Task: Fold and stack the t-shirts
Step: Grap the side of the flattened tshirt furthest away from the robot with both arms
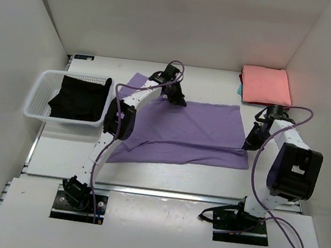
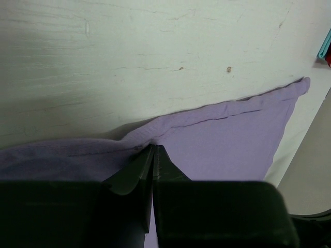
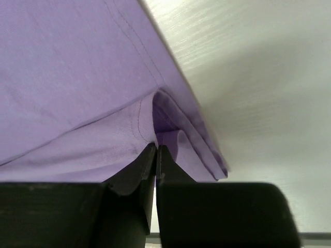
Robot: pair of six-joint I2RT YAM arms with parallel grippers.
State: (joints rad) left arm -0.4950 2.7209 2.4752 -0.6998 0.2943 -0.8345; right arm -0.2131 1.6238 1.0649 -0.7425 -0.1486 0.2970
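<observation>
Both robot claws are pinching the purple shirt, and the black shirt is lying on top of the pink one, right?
Not quite. The black shirt lies in the white basket on the left, not on the pink shirt, as the top view shows. The rest holds: the left gripper and the right gripper both pinch the purple shirt.

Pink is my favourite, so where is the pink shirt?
In the top view the pink shirt lies folded at the far right corner of the table, beyond the purple shirt.
</observation>
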